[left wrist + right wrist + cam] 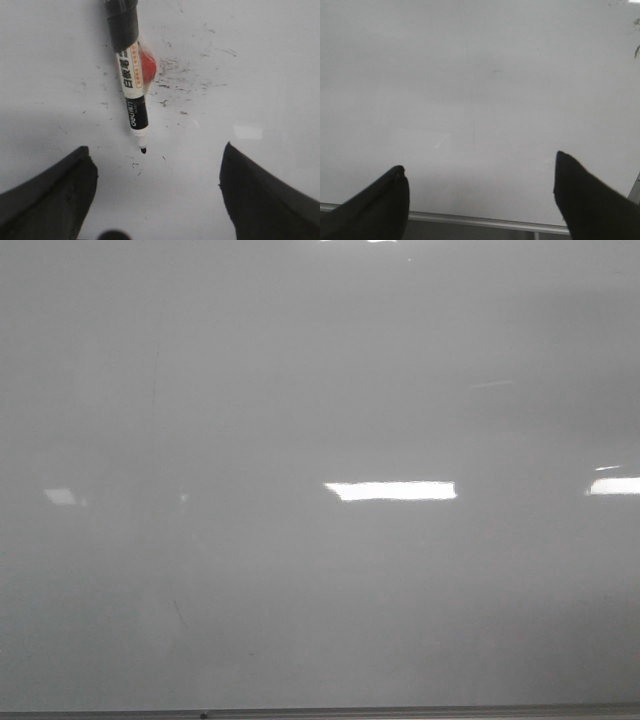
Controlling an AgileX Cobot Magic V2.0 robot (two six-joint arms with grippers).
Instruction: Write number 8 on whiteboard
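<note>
Currently the whiteboard (300, 390) is blank. Both grippers, left gripper (157, 195) and right gripper (480, 195), gape empty; grasp the uncapped marker (133, 95) squarely first.

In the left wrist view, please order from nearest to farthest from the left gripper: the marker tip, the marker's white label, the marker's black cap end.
From the left gripper:
1. Marker tip, just beyond the open fingers.
2. White label, mid-barrel, beside a red object.
3. Black cap end, at the far edge.
</note>
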